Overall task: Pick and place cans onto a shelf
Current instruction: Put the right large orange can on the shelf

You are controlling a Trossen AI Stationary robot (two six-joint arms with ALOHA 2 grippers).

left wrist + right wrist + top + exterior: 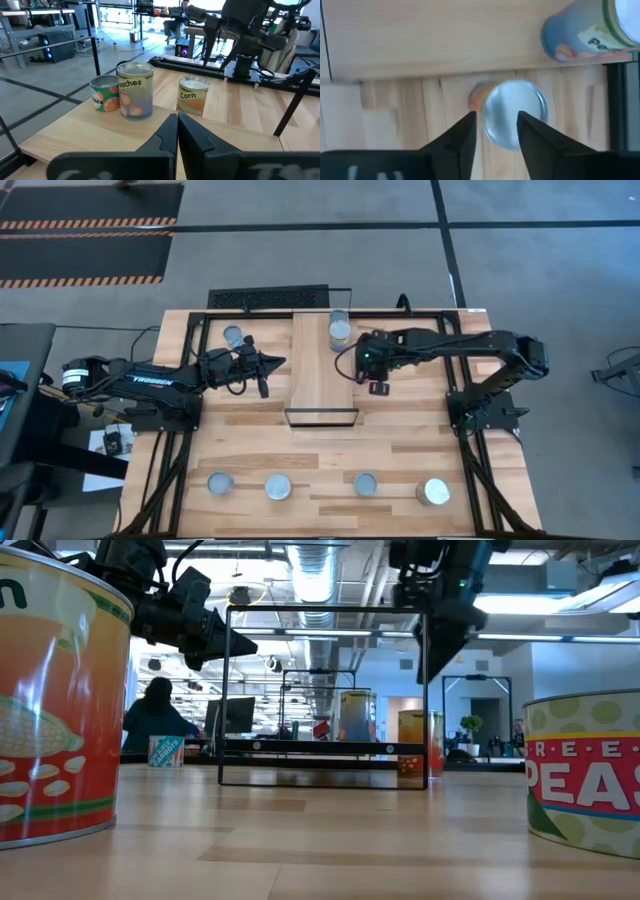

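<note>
While two cans already stand at the far end of the shelf, the right gripper hangs above a can on the tabletop beside the plank, fingers parted and holding nothing, apparently lined up to descend on it. Its arm reaches in across the table. The left gripper, fingers together and empty, waits beside the shelf.

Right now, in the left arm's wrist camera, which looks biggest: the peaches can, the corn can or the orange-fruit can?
1. Peaches can: biggest, but nearest the camera.
2. Corn can.
3. Orange-fruit can: partly hidden, so close to corn.
</note>
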